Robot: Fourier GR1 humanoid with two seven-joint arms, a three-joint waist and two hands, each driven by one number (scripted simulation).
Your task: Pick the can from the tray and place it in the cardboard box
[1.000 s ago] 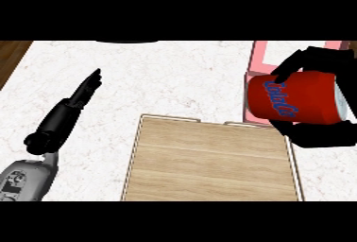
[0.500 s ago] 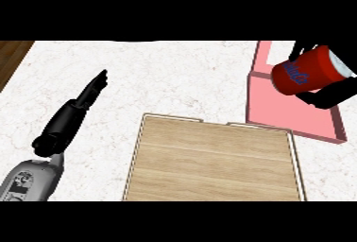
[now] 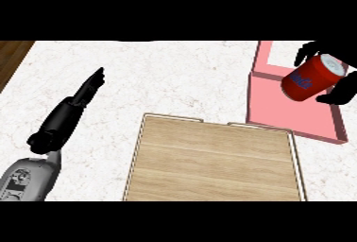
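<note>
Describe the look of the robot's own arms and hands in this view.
The left hand is matte black, long and slender, on a glossy grey forearm bearing small dark markings. Of the right hand only black fingers show at the view's edge. No cables or sleeves visible.

Right robot hand (image 3: 337,92) mostly cut off by edge.

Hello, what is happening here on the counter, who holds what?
The right hand is open, letting go of a red can tilted over the pink cardboard box at the far right. The wooden tray lies in front with no can in it. The left hand rests open at the left, fingers straight.
</note>
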